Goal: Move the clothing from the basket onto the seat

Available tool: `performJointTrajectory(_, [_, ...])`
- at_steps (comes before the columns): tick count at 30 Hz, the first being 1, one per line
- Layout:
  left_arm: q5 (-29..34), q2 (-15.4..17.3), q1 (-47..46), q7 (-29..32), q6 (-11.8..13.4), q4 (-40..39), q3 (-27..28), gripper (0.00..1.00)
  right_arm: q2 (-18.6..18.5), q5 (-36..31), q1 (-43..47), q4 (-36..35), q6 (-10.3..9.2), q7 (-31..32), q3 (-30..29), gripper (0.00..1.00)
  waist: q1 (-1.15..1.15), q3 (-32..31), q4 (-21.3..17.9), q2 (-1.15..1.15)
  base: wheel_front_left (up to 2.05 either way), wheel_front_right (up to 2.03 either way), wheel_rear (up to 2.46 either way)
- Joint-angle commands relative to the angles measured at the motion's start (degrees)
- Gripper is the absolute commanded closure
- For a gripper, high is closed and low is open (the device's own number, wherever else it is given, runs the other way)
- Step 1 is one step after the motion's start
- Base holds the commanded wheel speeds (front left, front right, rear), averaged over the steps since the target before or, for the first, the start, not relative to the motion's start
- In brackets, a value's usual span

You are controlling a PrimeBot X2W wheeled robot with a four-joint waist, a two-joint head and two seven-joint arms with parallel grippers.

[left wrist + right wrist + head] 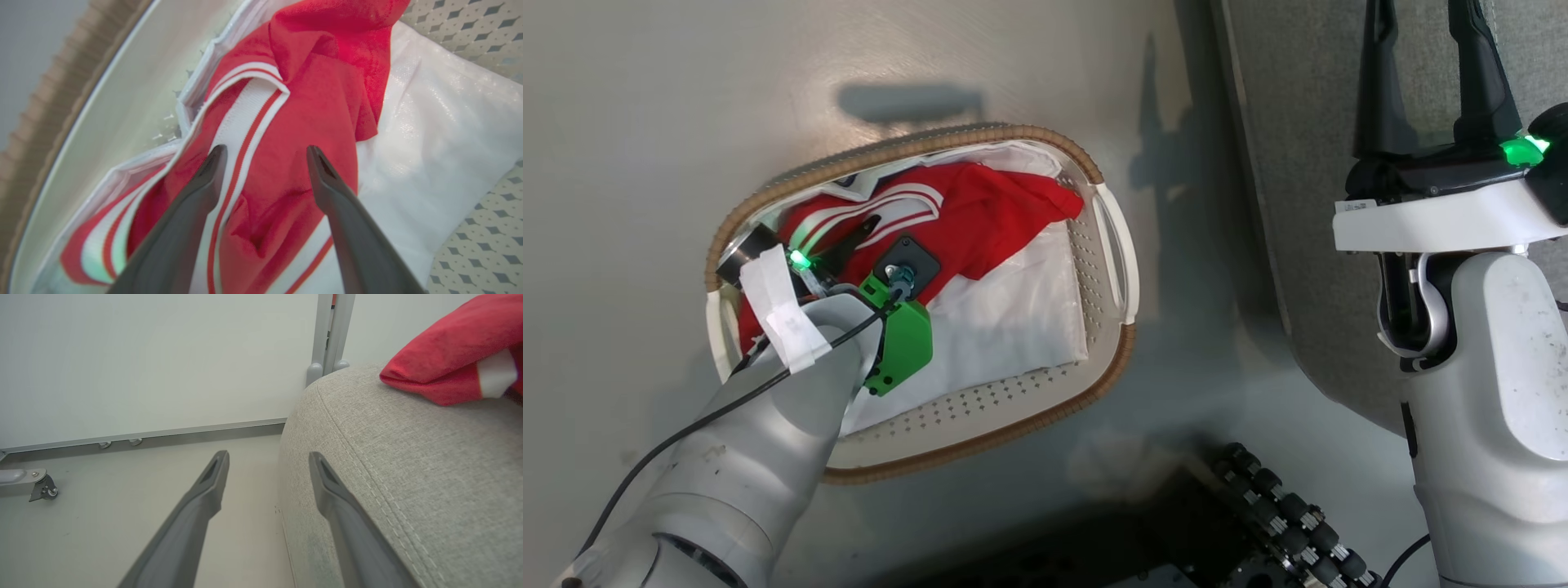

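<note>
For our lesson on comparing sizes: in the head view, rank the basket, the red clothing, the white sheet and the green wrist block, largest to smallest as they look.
1. basket
2. red clothing and white sheet: look alike, both partly hidden by the arm, so unranked.
3. green wrist block: smallest, though nearest the camera.

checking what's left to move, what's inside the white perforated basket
A red white-striped garment lies on a white lining sheet; the open left gripper is over it. Anything beneath them is covered.

The pale grey left forearm (768, 457) is wearing white tape (780, 306), a green bracket (900, 343) and a trailing black cable (686, 431); the right wrist's green light (1521, 149) is glowing beside long dark fingers (1376, 90)
</note>
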Motion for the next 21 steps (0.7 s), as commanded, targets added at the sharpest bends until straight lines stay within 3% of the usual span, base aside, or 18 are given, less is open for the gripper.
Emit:
performJointTrajectory(1, [0.1,0.8,-1.3,0.3,0.7,0.3,0.0,0.0,-0.1,0.6,-0.4,-0.2,-0.08,-0.1,0.3,0.0,-0.01,1.6,-1.5,0.69,0.0,0.0,0.0])
performJointTrajectory(8, [0.4,0.4,-2.8,-0.1,4.3,0.9,-0.5,0.0,-0.1,2.0,-0.8,-0.4,-0.08,-0.1,1.3,0.0,-0.01,2.8,-2.6,0.69,0.0,0.0,0.0])
performJointTrajectory(15, [-0.3,0.3,-3.6,1.4,4.7,1.4,-1.1,0.0,-0.1,3.1,-0.8,-0.5,-0.08,-0.1,2.3,0.0,-0.01,3.6,-3.7,0.69,0.0,0.0,0.0])
performJointTrajectory(16, [-0.4,0.3,-3.6,1.7,4.7,1.5,-1.1,0.36,-0.1,3.3,-0.8,-0.5,-0.08,-0.1,2.4,0.0,-0.01,3.7,-3.9,0.69,0.0,0.0,0.0])
performJointTrajectory(17, [-0.5,0.3,-3.5,2.0,4.8,1.5,-1.1,0.54,-0.1,3.4,-0.8,-0.5,-0.08,-0.1,2.5,0.0,-0.01,3.7,-3.9,0.69,0.0,0.0,0.0])
performJointTrajectory(18, [-0.5,0.4,-3.4,2.3,4.8,1.6,-1.3,0.85,-0.1,3.5,-0.8,-0.4,-0.08,-0.1,2.6,0.0,-0.01,3.8,-4.0,0.69,0.0,0.0,0.0])
performJointTrajectory(19, [-0.7,0.4,-3.3,2.5,4.8,1.6,-1.3,1.0,-0.1,3.5,-0.7,-0.4,-0.08,-0.1,2.6,0.0,-0.01,3.8,-4.0,0.69,0.0,0.0,0.0])
performJointTrajectory(21, [-1.0,0.3,-2.8,2.6,4.7,1.6,-1.3,1.0,-0.1,3.3,-0.6,-0.2,-0.08,-0.1,2.6,0.0,-0.01,3.7,-3.9,0.69,0.0,0.0,0.0])
